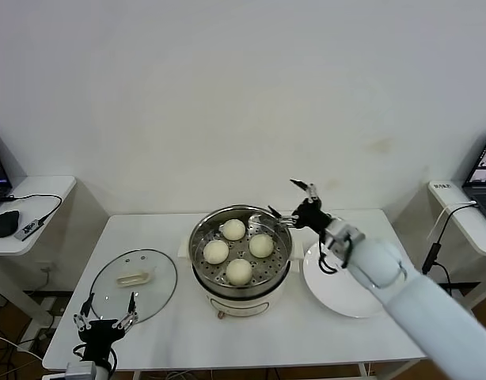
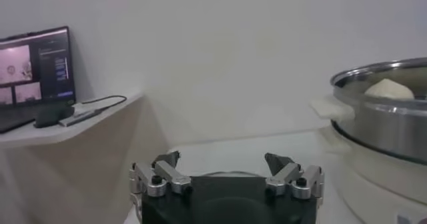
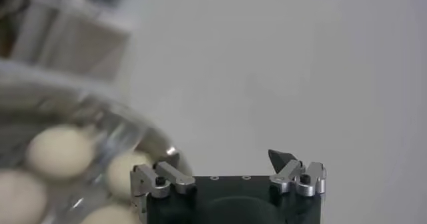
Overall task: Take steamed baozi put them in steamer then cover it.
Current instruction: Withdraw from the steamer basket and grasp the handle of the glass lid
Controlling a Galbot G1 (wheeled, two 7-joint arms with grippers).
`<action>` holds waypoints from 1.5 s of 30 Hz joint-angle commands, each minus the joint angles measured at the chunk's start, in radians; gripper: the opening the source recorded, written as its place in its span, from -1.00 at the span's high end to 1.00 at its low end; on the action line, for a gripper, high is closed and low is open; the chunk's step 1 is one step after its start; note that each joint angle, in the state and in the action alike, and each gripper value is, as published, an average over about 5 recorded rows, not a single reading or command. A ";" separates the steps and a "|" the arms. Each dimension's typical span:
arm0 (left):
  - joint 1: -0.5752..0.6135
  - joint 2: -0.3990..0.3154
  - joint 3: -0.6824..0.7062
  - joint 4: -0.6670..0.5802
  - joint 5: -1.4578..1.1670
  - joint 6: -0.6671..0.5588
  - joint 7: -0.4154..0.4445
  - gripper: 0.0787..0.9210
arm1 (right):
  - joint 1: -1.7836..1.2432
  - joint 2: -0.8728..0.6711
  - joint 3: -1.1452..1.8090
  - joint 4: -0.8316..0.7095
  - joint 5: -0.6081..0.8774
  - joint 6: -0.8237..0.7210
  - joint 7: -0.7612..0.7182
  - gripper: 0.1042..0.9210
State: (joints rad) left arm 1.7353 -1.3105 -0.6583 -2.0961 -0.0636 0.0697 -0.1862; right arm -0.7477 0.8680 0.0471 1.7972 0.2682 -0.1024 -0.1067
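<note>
Left hand sits lowest in the head view, fingers apart, empty, by the round clear glass cover on the white tabletop. Four cream-white steamed baozi sit inside the shiny steel steamer. Right hand hovers spread over its rim, beside a flat white plate. Left wrist view: steamer off to one side. Right wrist view: baozi below

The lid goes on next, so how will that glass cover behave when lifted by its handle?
The glass cover lies flat on the table, so it probably won't roll. Glass with a metal rim suggests it is stiff, fairly heavy and breakable. Held only by the small bar handle, it may tilt.
</note>
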 commanded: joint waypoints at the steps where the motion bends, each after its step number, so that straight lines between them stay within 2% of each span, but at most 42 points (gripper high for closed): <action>1: 0.000 0.023 -0.009 0.117 0.490 -0.062 0.026 -0.77 | -0.578 0.361 0.702 0.039 -0.119 0.224 -0.062 -0.76; 7: -0.033 0.037 -0.049 0.214 0.989 -0.151 -0.010 -0.77 | -0.686 0.536 0.863 0.119 -0.121 0.198 -0.082 -0.76; 14: -0.120 0.089 -0.033 0.352 1.278 -0.204 -0.057 -0.77 | -0.765 0.550 0.889 0.144 -0.143 0.226 -0.070 -0.76; 25: -0.327 0.146 0.017 0.514 1.314 -0.171 0.024 -0.77 | -0.807 0.589 0.889 0.191 -0.145 0.237 -0.056 -0.76; 32: -0.439 0.170 0.037 0.599 1.302 -0.157 0.046 -0.77 | -0.827 0.608 0.891 0.214 -0.145 0.222 -0.057 -0.76; 45: -0.532 0.189 0.059 0.693 1.272 -0.151 0.082 -0.77 | -0.839 0.628 0.871 0.228 -0.170 0.207 -0.068 -0.76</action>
State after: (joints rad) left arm 1.2937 -1.1329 -0.6086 -1.4936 1.1872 -0.0799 -0.1227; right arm -1.5653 1.4776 0.9053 2.0136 0.1088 0.1056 -0.1710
